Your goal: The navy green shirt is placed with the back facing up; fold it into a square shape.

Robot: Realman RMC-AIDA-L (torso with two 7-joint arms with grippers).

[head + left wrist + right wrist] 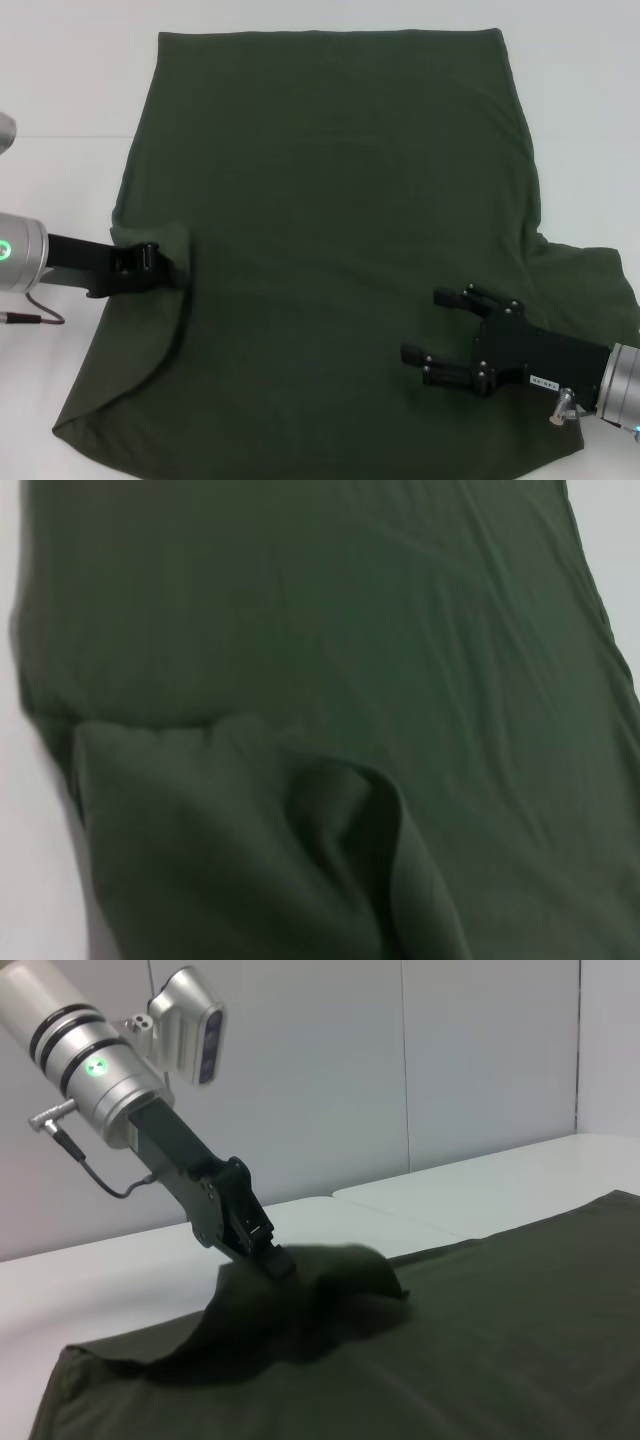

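Olive shirt pinched at one sleeve

Dark olive-green soft fabric shirt (330,230) lies spread on the white bench (60,120). The left gripper (168,268) is clamped on the folded-in sleeve, lifting a small peak of cloth. The right gripper (432,327), fingers spread, hovers above the shirt's opposite side.

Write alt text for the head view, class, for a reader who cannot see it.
A navy green shirt lies spread, plain side up, on a white table. The left gripper pinches its left edge, lifting a fold, while the right gripper hovers open above its lower right part.
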